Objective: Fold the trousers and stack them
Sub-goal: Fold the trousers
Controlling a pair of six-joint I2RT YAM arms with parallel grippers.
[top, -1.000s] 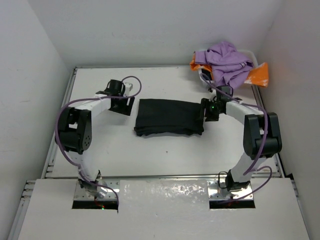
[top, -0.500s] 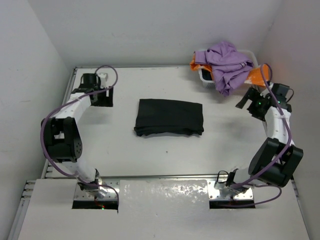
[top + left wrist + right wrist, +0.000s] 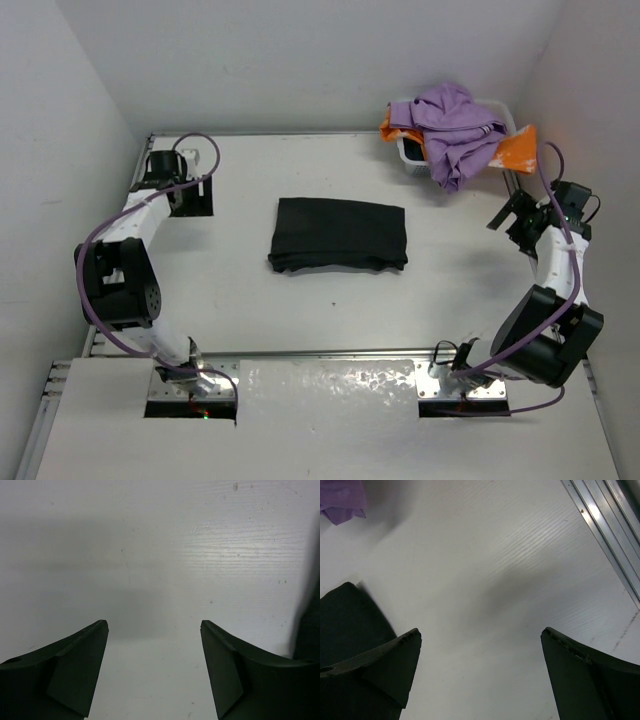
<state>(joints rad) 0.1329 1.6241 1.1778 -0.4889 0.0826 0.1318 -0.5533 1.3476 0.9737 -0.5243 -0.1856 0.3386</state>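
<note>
The black trousers (image 3: 338, 234) lie folded into a flat rectangle in the middle of the white table (image 3: 240, 290). My left gripper (image 3: 192, 200) is open and empty over the far left of the table, well left of the trousers; in the left wrist view (image 3: 152, 625) only bare table shows between the jaws. My right gripper (image 3: 507, 216) is open and empty near the table's right edge, well right of the trousers. The right wrist view (image 3: 480, 632) shows a corner of the trousers (image 3: 350, 620) at the left.
A purple garment (image 3: 455, 128) lies heaped on an orange cloth (image 3: 515, 150) and a white bin at the back right corner; its edge also shows in the right wrist view (image 3: 340, 502). A metal rail (image 3: 605, 525) runs along the table's right side.
Both grippers have moved away from the folded trousers, the left one to the far left and the right one to the right edge. The trousers have not moved.
</note>
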